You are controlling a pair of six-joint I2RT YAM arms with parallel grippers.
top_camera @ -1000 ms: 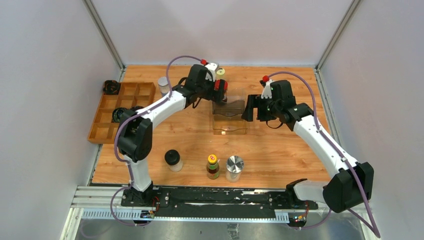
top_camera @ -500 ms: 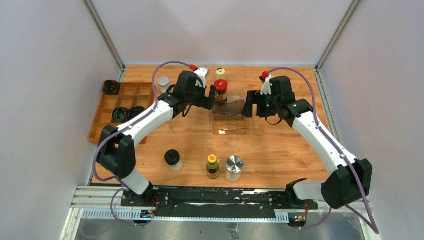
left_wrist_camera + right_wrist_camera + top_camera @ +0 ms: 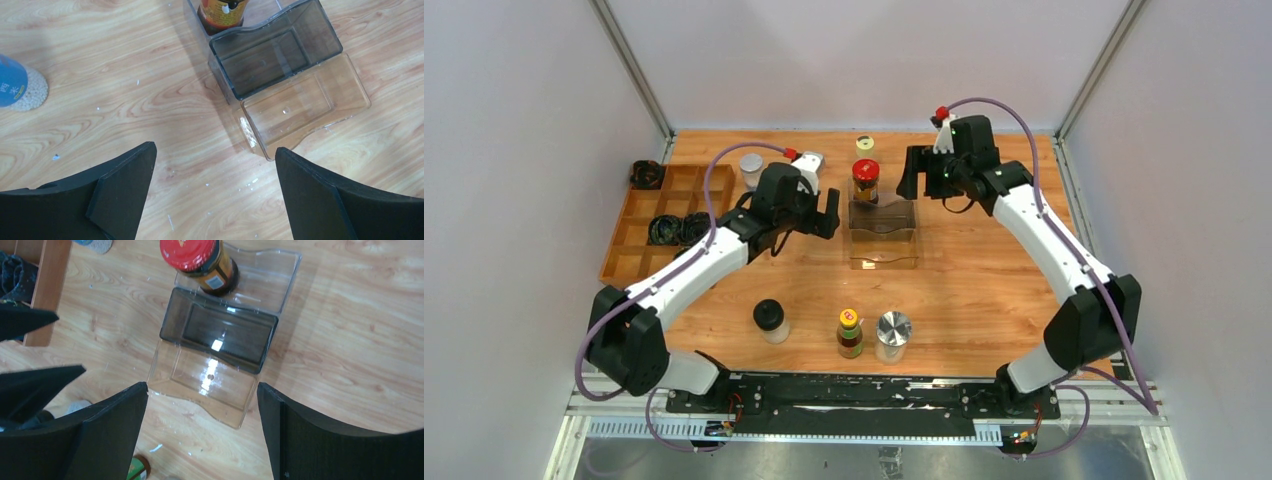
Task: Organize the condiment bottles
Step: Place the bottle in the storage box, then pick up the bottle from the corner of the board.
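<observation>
Drawn back, the left gripper (image 3: 827,212) is held wide and empty. Just ahead of it, the red-lidded dark glass jar (image 3: 865,178) has been left upright in the rear step of the clear plastic tiered rack (image 3: 883,262). The right gripper (image 3: 911,172), likewise spread empty, is moving forward. One bottle is judged placed.

Left claw (image 3: 214,148) jaws spread, right claw (image 3: 202,385) jaws spread, both arms extended forward

bright, even overhead light. soft, faint shadows on the desk (image 3: 984,290). small white glare spots on the clear bins (image 3: 200,375). all views sharp.
</observation>
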